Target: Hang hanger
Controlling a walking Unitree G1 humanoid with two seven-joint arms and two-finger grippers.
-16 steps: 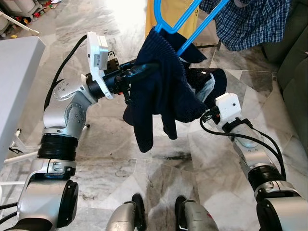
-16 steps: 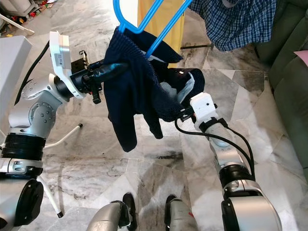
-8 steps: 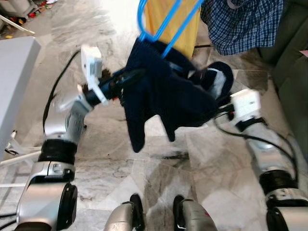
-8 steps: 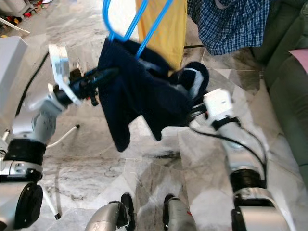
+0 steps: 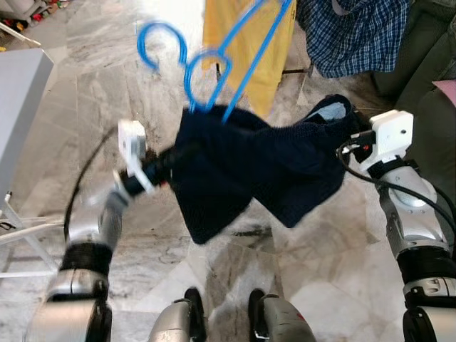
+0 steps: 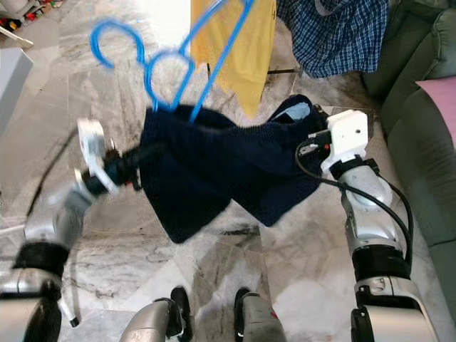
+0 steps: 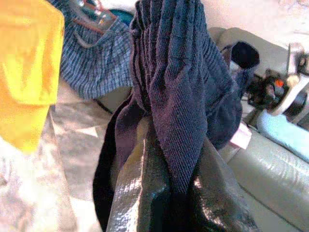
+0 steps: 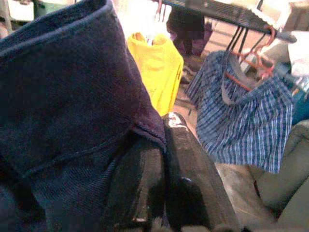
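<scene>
A blue plastic hanger (image 5: 214, 71) sticks up out of a dark navy knit garment (image 5: 263, 167); its hook (image 5: 158, 44) is blurred and points left. The garment hangs stretched between both arms above the marble floor. My left gripper (image 5: 178, 152) is shut on the garment's left side, and the left wrist view shows ribbed cloth pinched between its fingers (image 7: 130, 193). My right gripper (image 8: 164, 159) is shut on the garment's hem at the right end, just below the white wrist camera (image 5: 390, 132). The hanger's lower part is hidden inside the cloth.
A yellow shirt (image 5: 246, 43) and a blue plaid shirt (image 5: 356, 35) hang from a rack bar (image 8: 227, 12) straight ahead. A grey-green sofa (image 6: 420, 107) stands at the right. A white table (image 5: 21, 100) is at the left, with thin white legs (image 5: 21, 228) beside it.
Both arms have spread apart and pulled the garment out wide. The right gripper has risen and moved right. The hanger has tipped left, bringing its hook into view.
</scene>
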